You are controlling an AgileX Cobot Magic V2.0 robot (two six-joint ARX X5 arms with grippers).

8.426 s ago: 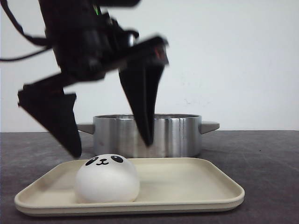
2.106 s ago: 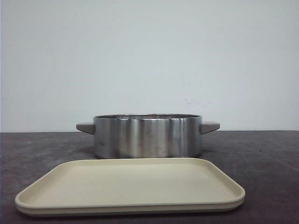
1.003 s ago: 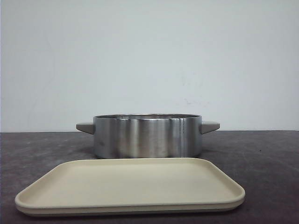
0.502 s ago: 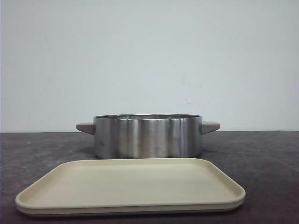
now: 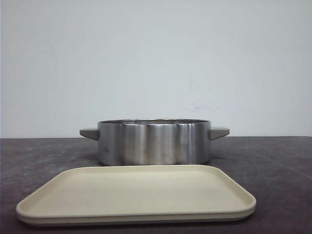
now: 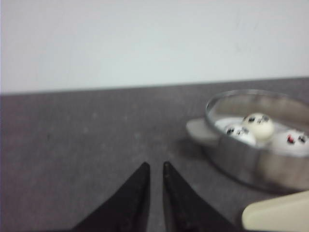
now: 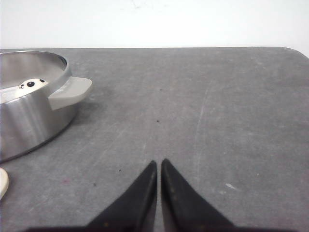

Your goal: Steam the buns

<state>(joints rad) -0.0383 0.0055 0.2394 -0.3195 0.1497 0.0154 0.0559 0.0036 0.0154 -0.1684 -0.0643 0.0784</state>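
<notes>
Both grippers, left and right, have their tips pinched nearly together on nothing, low over the bare table. The buns sit inside the pot, behind the tray.

Lab bench, grey tabletop, blank white wall

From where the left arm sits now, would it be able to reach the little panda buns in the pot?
Probably yes. The pot has no lid, the buns lie exposed inside, and only bare table lies between them and the left gripper, which is shut and empty.
</notes>
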